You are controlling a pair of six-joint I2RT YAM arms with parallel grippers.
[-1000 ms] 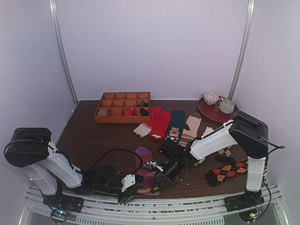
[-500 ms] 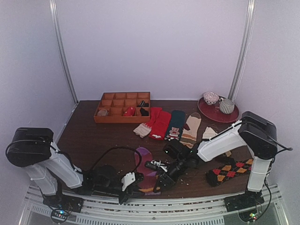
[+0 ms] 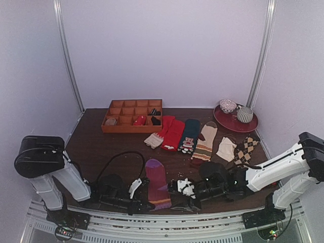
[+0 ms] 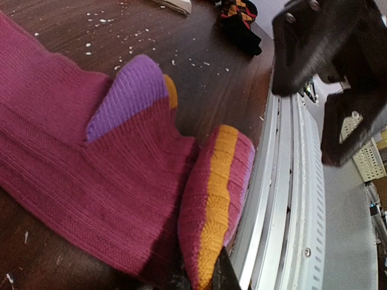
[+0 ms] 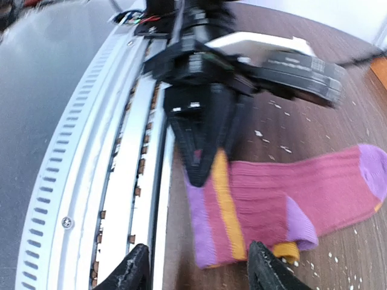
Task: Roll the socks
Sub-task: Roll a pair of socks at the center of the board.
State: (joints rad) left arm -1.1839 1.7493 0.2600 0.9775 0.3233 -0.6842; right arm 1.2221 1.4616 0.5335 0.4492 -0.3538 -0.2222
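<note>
Dark table with socks, pale walls

The magenta sock lies flat and lengthwise well in front of the orange tray, purple toe toward it, orange-striped cuff curled up at its far end. A brown-and-beige striped sock lies flat to the tray's right.

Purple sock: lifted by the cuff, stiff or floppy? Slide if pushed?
Probably floppy: the sock is thin ribbed knit, and its cuff curls up where the left gripper pinches it. Likely light. Pushed, it would probably bunch rather than slide on the wood table.
</note>
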